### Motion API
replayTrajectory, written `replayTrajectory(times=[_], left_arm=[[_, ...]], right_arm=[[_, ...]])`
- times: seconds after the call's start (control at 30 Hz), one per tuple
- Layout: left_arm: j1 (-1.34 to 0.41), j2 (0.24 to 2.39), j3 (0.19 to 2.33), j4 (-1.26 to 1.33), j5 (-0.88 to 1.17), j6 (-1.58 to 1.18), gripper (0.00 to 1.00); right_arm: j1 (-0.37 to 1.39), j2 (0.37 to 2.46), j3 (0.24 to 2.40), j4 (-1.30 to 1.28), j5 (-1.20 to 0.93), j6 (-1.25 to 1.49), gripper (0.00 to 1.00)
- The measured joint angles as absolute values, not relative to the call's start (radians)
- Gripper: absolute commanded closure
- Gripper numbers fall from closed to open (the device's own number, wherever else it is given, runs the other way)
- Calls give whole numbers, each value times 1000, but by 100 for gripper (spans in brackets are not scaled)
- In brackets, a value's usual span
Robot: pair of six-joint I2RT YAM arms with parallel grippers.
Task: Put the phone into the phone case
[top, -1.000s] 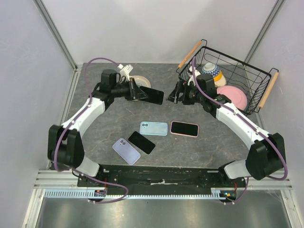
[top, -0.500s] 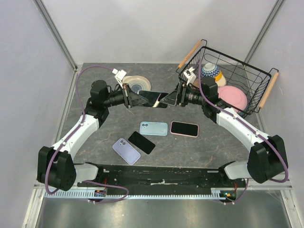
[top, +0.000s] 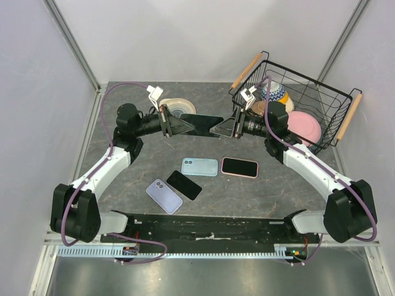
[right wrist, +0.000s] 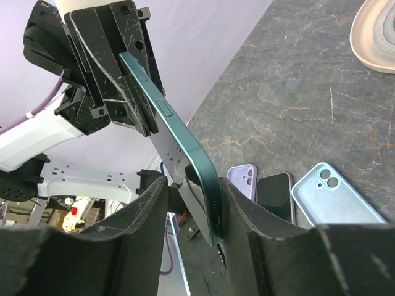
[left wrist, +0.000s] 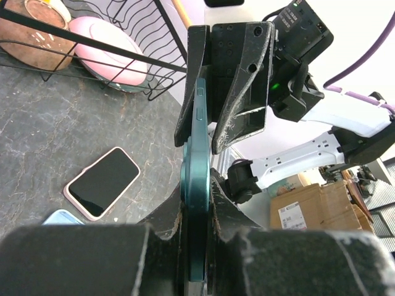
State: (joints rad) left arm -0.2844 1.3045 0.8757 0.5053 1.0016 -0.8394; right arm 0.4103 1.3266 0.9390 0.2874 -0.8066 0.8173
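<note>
Standing here, I can read no word, brand, number or sign on anything. There is print on the other arm's black motor housing and on a white sticker (left wrist: 295, 208) on a cardboard box (left wrist: 324, 200), far behind the arms in the left wrist view. Its lettering is too small and blurred to make out.
</note>
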Motion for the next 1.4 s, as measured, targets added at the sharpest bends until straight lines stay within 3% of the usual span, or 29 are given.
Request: replayTrajectory(times=[0.23, 0.33, 0.4, 0.47, 0.5, 0.6, 1.0, 1.07, 1.4], left_arm=[[-278, 1304, 875, 521, 1028, -861, 98], [-271, 1304, 873, 526, 1041, -879, 98], [-270, 1304, 873, 526, 1045, -884, 93], [-270, 1303, 874, 509, 1046, -884, 79], [-270, 1303, 875, 493, 1042, -879, 68], [-270, 1298, 889, 400, 1005, -825, 51], [-270, 1229, 976, -164, 543, -465, 45], [-270, 1231, 976, -232, 471, -435, 40], [-270, 1332, 908, -352, 341, -403, 39]], right_arm=[[405, 1327, 939, 304, -841, 828, 92], [402, 1327, 939, 322, -873, 827, 97], [402, 1327, 939, 329, -884, 826, 100], [402, 1327, 939, 327, -888, 827, 100], [402, 1327, 939, 324, -889, 827, 100], [403, 1327, 941, 320, -892, 828, 100], [410, 1351, 951, 125, -826, 727, 100], [410, 1360, 951, 92, -811, 707, 100], [395, 1391, 884, -22, -736, 663, 100]])
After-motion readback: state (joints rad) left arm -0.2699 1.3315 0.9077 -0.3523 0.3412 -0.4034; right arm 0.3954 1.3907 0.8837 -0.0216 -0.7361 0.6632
